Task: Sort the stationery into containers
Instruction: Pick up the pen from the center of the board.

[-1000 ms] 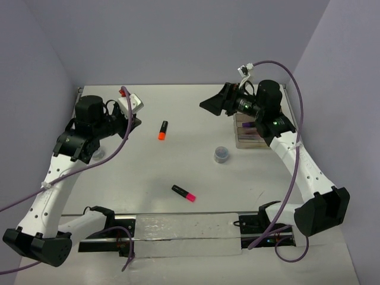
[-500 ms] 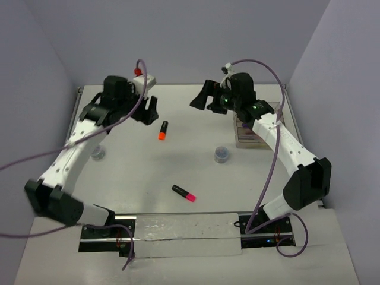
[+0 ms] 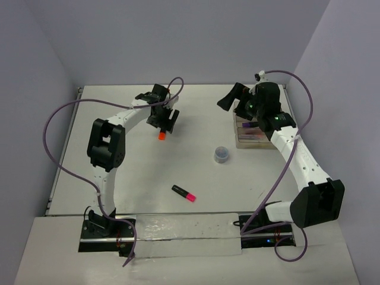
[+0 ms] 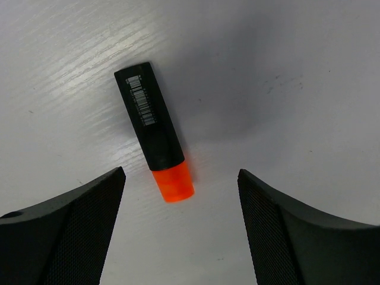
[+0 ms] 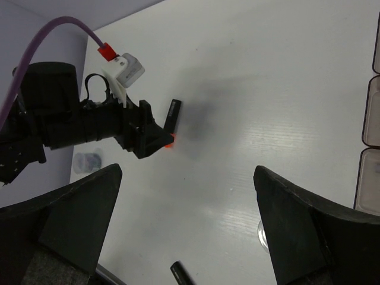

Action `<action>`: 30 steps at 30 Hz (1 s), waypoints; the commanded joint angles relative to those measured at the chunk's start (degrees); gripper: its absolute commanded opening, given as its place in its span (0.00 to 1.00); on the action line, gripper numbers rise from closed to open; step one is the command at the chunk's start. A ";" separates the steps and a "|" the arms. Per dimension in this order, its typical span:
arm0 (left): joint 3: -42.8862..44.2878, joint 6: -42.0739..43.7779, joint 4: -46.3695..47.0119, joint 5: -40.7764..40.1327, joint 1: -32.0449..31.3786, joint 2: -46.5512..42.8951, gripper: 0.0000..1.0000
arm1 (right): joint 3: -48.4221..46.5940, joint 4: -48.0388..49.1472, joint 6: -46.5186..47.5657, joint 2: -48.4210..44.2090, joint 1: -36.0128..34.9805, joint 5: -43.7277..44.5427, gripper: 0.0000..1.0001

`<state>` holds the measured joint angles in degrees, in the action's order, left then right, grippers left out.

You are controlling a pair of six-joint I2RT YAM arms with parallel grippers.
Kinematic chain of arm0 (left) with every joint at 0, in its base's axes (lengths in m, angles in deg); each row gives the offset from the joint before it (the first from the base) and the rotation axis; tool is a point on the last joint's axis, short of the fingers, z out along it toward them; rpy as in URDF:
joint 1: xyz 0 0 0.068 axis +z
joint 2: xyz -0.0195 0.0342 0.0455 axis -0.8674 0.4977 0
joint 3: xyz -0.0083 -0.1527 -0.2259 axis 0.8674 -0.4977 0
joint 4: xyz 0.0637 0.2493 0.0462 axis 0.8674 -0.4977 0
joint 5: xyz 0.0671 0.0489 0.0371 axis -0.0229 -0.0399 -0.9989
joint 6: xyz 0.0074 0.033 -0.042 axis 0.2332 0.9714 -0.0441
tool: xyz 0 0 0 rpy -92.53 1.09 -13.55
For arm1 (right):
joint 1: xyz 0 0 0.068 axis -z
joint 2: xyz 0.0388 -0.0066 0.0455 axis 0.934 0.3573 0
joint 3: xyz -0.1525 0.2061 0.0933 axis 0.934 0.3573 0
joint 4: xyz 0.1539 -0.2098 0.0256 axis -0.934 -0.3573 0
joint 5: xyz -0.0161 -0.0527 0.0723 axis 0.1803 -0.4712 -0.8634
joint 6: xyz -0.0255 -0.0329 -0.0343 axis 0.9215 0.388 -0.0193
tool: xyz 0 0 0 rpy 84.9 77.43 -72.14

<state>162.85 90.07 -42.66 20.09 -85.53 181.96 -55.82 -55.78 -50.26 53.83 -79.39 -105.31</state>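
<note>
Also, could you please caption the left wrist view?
Open left pincer poised over an orange-capped black highlighter lying on the white table.

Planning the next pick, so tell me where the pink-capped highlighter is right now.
In the top view the pink-capped highlighter lies loose on the table near the middle, left of the round grey-blue piece and closer to the near edge.

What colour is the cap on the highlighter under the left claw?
Orange cap, black highlighter body; clearest in the left wrist view.
</note>
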 commanded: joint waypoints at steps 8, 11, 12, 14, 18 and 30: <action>-1.29 -4.63 1.94 -5.92 -0.42 6.64 0.53 | 0.72 1.63 1.47 2.33 0.48 -2.31 1.00; -3.35 -4.99 1.92 -5.14 -0.39 6.77 0.27 | 0.63 1.62 1.30 2.01 0.48 -2.45 1.00; -3.51 -5.00 1.83 -4.71 -0.47 6.77 0.15 | 0.54 1.54 1.29 1.91 0.49 -2.62 1.00; -3.43 -5.48 1.52 -4.32 -0.39 5.83 0.00 | 0.46 1.54 1.29 1.44 0.49 -3.32 1.00; -5.42 -5.43 6.17 -0.40 -0.36 -1.28 0.00 | 1.14 2.96 2.30 0.48 0.48 -8.92 1.00; -17.69 0.19 15.27 5.92 -0.40 -34.76 0.00 | 1.07 13.38 -2.45 0.85 -6.84 -22.76 1.00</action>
<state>148.42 87.70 -32.07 22.12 -85.61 157.84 -52.69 -48.81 -50.31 55.64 -81.96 -123.62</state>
